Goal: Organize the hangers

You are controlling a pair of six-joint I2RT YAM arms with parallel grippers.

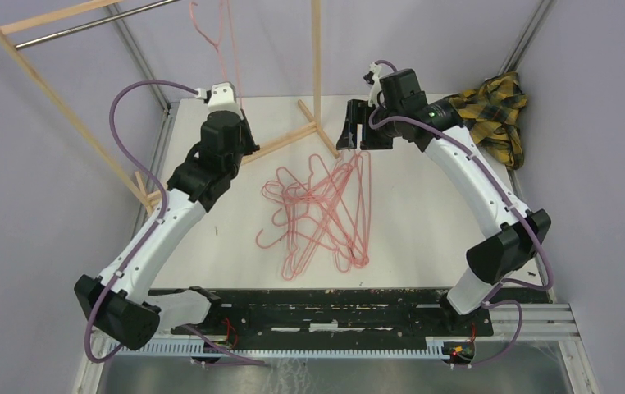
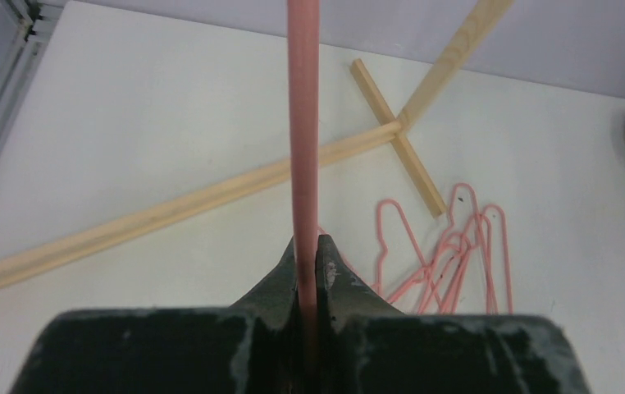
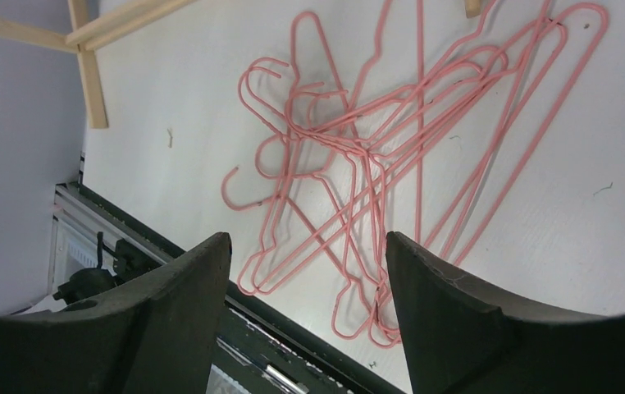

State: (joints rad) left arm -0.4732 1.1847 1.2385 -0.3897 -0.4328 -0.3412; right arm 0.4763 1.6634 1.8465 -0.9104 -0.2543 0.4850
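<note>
Left tool [image 2: 307, 250] pinches one hanger [image 2: 302, 123]; rack base [image 2: 211, 195] lies beside hanger pile [image 2: 450, 256].

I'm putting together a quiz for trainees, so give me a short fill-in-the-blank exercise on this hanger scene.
1. The left pincer is ___ on a pink hanger.
2. The right pincer is ___, looking down at the pile of hangers on the table.
3. The plaid cloth lies nearest the ___ arm.
Missing words: shut; open; right.
</note>
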